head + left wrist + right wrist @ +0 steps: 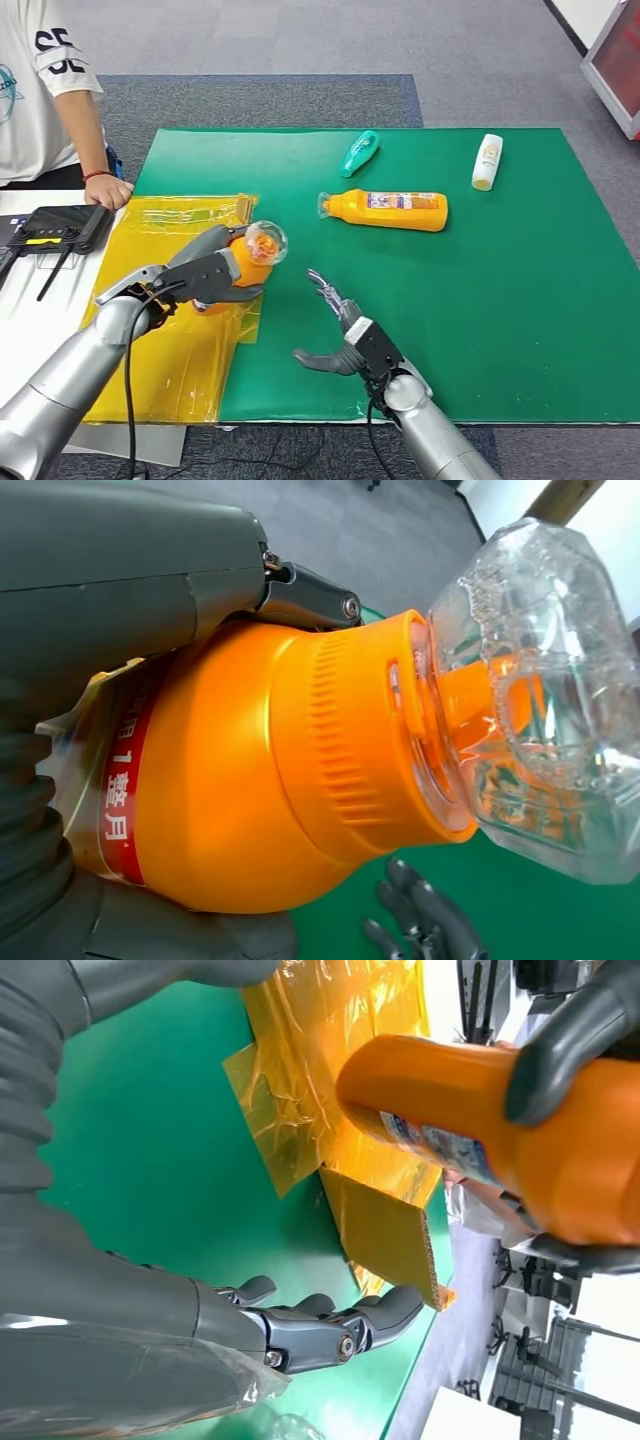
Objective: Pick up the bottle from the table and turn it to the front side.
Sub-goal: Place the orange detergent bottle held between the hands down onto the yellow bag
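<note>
One orange bottle (253, 258) is up off the green surface (490, 320), gripped around its body by my left hand (204, 277) above the yellow plastic sheet (173, 360), its clear cap (543, 700) pointing toward my right side. Picking up looks done; turning it to the front side appears left to do. My right hand (340, 335) hovers nearby, fingers spread, holding nothing. Whether the label already faces front I cannot tell: my fingers cover much of the body, and the printing is cut off in both wrist views.
</note>
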Tool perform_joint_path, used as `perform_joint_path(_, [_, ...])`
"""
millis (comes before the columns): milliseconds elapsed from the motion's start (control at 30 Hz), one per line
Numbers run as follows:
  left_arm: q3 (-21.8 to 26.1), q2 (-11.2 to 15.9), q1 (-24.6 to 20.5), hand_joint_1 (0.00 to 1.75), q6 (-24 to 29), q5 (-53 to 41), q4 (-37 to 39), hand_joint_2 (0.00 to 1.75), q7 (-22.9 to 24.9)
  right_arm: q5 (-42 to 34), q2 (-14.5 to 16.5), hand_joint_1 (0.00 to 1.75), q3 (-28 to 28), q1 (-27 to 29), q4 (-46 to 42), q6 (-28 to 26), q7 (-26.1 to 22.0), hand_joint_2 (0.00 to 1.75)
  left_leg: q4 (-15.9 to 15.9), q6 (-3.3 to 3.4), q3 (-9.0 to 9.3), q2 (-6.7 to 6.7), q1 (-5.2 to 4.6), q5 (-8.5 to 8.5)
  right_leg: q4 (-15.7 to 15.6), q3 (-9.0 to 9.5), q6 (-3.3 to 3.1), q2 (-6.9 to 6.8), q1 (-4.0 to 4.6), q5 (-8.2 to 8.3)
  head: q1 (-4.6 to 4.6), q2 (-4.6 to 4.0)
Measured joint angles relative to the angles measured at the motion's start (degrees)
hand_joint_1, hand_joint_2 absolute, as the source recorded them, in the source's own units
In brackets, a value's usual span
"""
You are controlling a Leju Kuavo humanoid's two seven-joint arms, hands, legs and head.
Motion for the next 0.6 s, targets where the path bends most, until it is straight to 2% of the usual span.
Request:
perform_joint_path(267, [-7.48,0.54,-4.92,1.75,-1.40,-6.96,4.89,1.75,2.20,0.98,0.00,0.00,-0.34,-0.18,0.01,0.50,0.60,1.75,0.00,-0.01,-0.01,0.00,0.00,0.01,0.01,-0.01,-0.03,0.02,0.00,0.03,0.00,0.00])
perform_joint_path(600, [-13.50,1.63,-7.79,1.75,-4.01,-8.50,9.15,1.75,1.43,1.39,0.00,0.00,-0.51,-0.61,0.01,0.85,0.67,1.75,0.00,0.00,-0.03,0.00,0.00,0.02,0.00,-0.02,-0.03,0.02,0.00,0.03,0.01,0.00])
